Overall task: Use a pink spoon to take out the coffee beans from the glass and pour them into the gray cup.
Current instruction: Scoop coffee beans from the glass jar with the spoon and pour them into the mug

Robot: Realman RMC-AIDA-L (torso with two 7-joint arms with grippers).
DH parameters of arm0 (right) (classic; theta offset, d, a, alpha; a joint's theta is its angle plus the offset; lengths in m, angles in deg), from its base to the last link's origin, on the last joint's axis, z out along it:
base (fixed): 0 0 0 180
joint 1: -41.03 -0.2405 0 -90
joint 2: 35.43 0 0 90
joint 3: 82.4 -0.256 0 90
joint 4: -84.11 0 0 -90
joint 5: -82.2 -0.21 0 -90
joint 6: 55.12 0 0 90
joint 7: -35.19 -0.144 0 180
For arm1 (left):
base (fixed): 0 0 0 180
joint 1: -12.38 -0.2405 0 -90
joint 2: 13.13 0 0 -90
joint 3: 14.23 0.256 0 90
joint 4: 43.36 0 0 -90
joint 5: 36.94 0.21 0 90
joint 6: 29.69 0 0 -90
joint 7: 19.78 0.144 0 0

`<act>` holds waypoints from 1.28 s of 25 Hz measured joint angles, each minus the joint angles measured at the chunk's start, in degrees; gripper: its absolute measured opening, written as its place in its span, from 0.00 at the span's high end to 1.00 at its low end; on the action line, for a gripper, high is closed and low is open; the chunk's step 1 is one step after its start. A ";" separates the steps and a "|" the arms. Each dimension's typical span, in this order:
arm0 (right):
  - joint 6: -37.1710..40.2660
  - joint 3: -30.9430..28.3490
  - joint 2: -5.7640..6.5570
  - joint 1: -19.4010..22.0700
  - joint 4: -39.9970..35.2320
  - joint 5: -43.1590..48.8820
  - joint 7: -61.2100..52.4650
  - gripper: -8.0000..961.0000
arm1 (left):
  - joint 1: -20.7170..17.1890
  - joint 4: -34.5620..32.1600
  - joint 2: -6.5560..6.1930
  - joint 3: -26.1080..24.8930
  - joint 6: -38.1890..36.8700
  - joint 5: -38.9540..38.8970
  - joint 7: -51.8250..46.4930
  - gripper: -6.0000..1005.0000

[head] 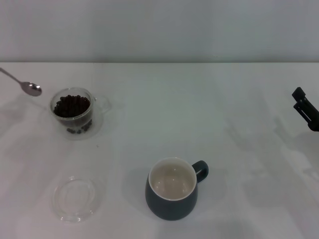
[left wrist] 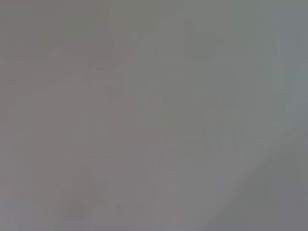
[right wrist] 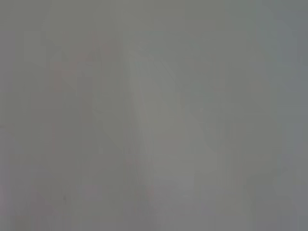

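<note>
At the far left edge of the head view, the pink spoon point(head: 31, 88) reaches in with only its silver bowl and neck showing; its long axis slants up and away to the left, out of sight. The left claw that presumably carries it is closed on something. The spoon bowl hangs just beside the glass point(head: 75, 110), a little to its left and beyond its rim, so the coming dip seems to call for a short move rightward and down. The coffee beans point(head: 72, 105) heap inside the glass, none in the spoon as far as I can see. Nearer the robot lies one flat clear dish point(head: 75, 199) on the white counter point(head: 224, 124). Right of centre stands the one gray cup point(head: 172, 195), apparently empty, handle to the right. At the right edge the right claw point(head: 305, 108) sits well apart, idle; whether it is open I cannot tell. One spoon, one glass, one cup, one dish.
</note>
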 joint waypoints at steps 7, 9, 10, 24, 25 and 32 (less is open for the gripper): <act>-0.50 -0.31 0.16 0.16 -0.65 -0.07 0.01 0.09 | 5.69 0.38 3.14 0.06 -8.15 5.37 2.38 0.86; -0.50 -0.56 0.21 -0.11 -1.07 -0.21 0.01 0.09 | 6.67 0.47 3.72 0.06 -9.20 6.35 2.71 0.86; -0.50 -0.63 0.23 -0.23 -1.37 -0.26 0.01 0.09 | 7.24 0.52 3.99 0.06 -9.89 7.00 2.82 0.86; -0.46 -1.54 0.32 -0.81 -2.52 -1.28 0.01 0.09 | 10.40 2.14 6.89 0.05 -17.11 10.04 7.30 0.86; -0.44 -1.53 0.32 -0.81 -2.52 -1.29 0.00 0.09 | 10.47 2.42 7.04 0.05 -17.13 10.05 7.30 0.86; -0.42 -1.51 0.32 -0.81 -2.48 -1.32 0.00 0.09 | 10.14 3.58 8.05 -0.14 -17.27 9.76 6.83 0.86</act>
